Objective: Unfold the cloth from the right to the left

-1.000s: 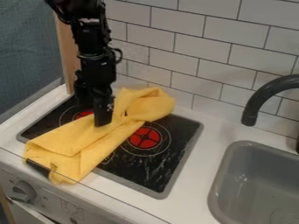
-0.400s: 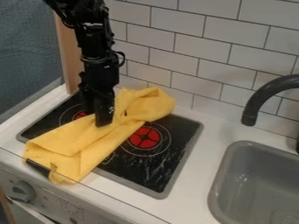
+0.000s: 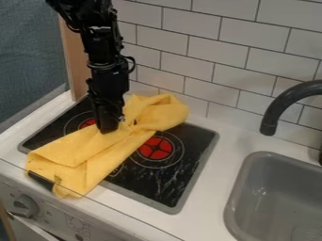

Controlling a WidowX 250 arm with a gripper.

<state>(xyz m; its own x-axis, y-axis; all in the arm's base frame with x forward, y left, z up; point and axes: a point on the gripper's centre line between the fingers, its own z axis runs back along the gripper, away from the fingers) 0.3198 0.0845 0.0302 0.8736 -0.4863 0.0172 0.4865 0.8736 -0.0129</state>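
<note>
- The gripper point(image 3: 108, 127) has shifted slightly toward the right of the frame and a touch downward since the last frame; its tip is now at the upper edge of the cloth's middle, left of the frame's centre.
- The yellow cloth point(image 3: 78, 150) shows no clear change across the three frames; it lies slantwise over the stove top point(image 3: 166, 186), from the bunched end just above the frame's centre to the folded end at lower left, which reaches past the stove top's front edge.
- How far open the gripper is, I cannot tell; nor can I tell whether it has hold of any cloth, since dark parts merge at the tip.
- For the task, that small shift seems to have gained nothing visible; the cloth is still gathered at its narrow waist, with creases running toward lower left, and the unfolding looks barely begun at best.
- The step in hand is probably finding or securing a loose layer near the middle; the next move would call for a sure pinch on the top layer only, then a low pull toward the left of the frame.
- A likely trouble: the soft cloth may slip free, or both layers may come along together; then the whole bundle would slide rather than open.
</note>
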